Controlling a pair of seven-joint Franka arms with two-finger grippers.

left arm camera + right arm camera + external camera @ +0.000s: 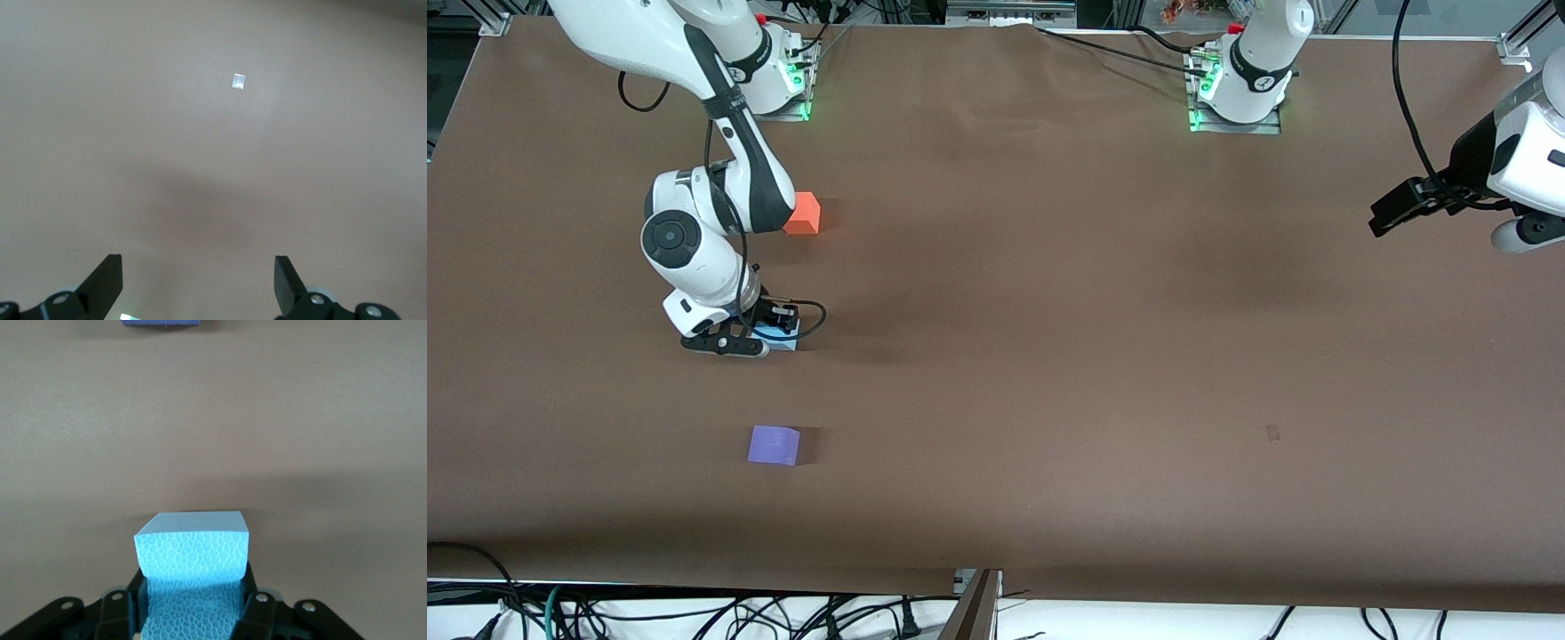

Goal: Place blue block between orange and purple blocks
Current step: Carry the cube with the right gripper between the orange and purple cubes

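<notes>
We see the right gripper seemingly clamping the blue block low between the orange block and purple block, while the left gripper waits, fingers spread.

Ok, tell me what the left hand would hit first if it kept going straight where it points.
Probably just the bare table. The left hand is open with no block ahead in its wrist view, only a small pale speck on the brown surface; depth is unclear.
</notes>
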